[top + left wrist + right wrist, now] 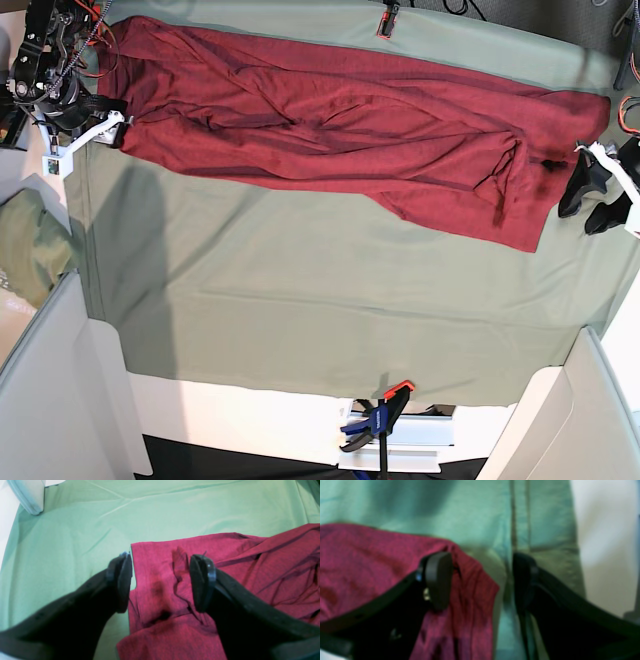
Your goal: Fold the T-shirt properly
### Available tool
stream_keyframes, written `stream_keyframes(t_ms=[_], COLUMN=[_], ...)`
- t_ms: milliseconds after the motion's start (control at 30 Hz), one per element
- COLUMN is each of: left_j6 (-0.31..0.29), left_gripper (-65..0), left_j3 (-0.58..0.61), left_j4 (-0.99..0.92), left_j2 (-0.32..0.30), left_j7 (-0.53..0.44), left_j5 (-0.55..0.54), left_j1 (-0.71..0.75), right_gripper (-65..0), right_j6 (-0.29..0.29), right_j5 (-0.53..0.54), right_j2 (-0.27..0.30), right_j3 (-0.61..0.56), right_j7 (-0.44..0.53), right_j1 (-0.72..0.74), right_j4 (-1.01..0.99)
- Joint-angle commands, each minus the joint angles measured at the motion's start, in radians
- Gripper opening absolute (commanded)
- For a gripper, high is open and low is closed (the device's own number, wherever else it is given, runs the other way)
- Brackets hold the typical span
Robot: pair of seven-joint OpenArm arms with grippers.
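Across the top of the base view, the T-shirt lies stretched out long and rumpled on the green table cloth, running from the upper left corner to the right edge, with ridges and folds bunched along its middle. Over at the right edge of that view sits the left gripper, just beside the shirt's end. From the left wrist camera, the left gripper has its jaws spread wide, with nothing clamped between them. One finger sits over the bare cloth just at the shirt's straight edge, the other is over the red fabric, and the T-shirt fills the lower right of the frame, creased, with a small raised pucker between the jaws. In the upper left corner of that frame stands a pale panel.

Up in the top left of the base view, the right gripper hangs at the shirt's other end. The right wrist view is blurry, but the right gripper plainly stands wide open too, gripping nothing. A rounded corner of the T-shirt lies under its left-hand pad and reaches into the gap; the other pad is over the green cloth.

At the bottom centre of the base view, a clamp with an orange tip bites the table edge.
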Motion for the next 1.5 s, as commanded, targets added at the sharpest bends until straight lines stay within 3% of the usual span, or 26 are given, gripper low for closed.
stream_keyframes(t_ms=[0, 133, 433, 733, 933, 1033, 1167, 1233, 1467], left_j6=[-0.012, -0.005, -0.005, -0.001, 0.032, 0.09, 0.088, 0.06, 0.054], left_gripper=[-25.4, -22.0, -22.0, -22.0, -21.2, -21.2, -21.2, -21.2, -21.2], left_j3=[-0.008, -0.008, -0.003, 0.022, 0.179, 0.253, 0.333, 0.371, 0.419], left_j4=[0.014, -0.002, -0.124, -0.138, -0.339, -0.534, -0.754, -0.806, -0.816], left_j2=[-0.022, -0.023, -0.029, -0.04, -0.049, -0.04, -0.035, -0.033, 0.01], left_j7=[-0.026, -0.039, -0.04, -0.041, -0.084, -0.108, -0.095, -0.077, 0.005], left_j5=[-0.016, 0.015, 0.021, 0.038, 0.077, 0.096, 0.061, 0.036, 0.022], left_j1=[-0.016, -0.024, -0.134, -0.148, -0.323, -0.473, -0.633, -0.671, -0.673], right_gripper=[-27.7, -27.7, -27.7, -27.7, -27.7, -27.7, -27.7, -27.7, -27.7], right_j6=[0.018, 0.028, 0.027, 0.027, 0.027, 0.027, 0.027, 0.027, 0.027], right_j5=[0.015, 0.027, 0.027, 0.02, 0.027, 0.027, 0.027, 0.027, 0.027], right_j2=[0.011, 0.012, 0.012, 0.012, 0.011, 0.011, 0.011, 0.011, 0.011], right_j3=[0.006, 0.006, 0.006, 0.006, 0.006, 0.006, 0.006, 0.006, 0.007], right_j7=[0.003, -0.001, -0.046, -0.075, -0.075, -0.075, -0.074, -0.074, -0.074], right_j1=[0.012, 0.013, 0.013, 0.012, 0.011, 0.0, -0.02, -0.023, -0.023], right_j4=[0.009, 0.024, 0.082, 0.154, 0.154, 0.154, 0.154, 0.154, 0.154])
